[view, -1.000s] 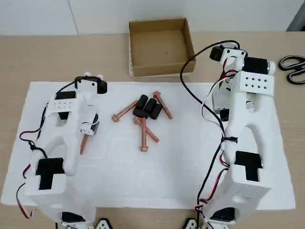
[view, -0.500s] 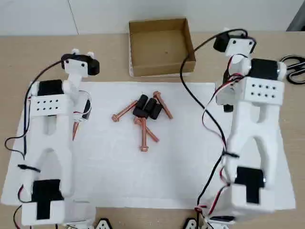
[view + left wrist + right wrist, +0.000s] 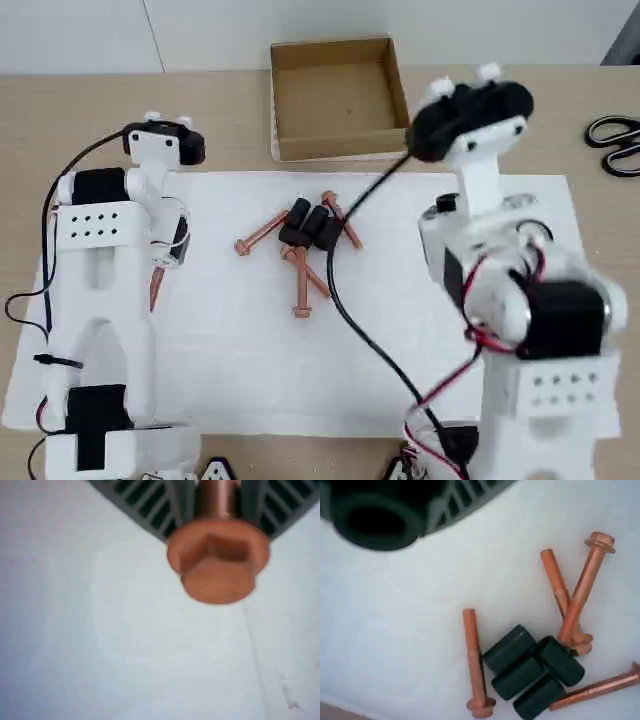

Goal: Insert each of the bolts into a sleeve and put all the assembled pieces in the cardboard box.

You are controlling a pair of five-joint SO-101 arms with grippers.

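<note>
Meanwhile, the left fingers (image 3: 145,502) pinch a copper bolt (image 3: 218,562) by its shank, head just past their tips, while the right fingers (image 3: 465,495) clamp a black sleeve (image 3: 375,522). Between both sets, four loose bolts (image 3: 476,660) and four sleeves (image 3: 530,672) lie heaped on the white sheet (image 3: 250,380); the cardboard box (image 3: 338,98) sits beyond them on the counter (image 3: 100,110).
</note>
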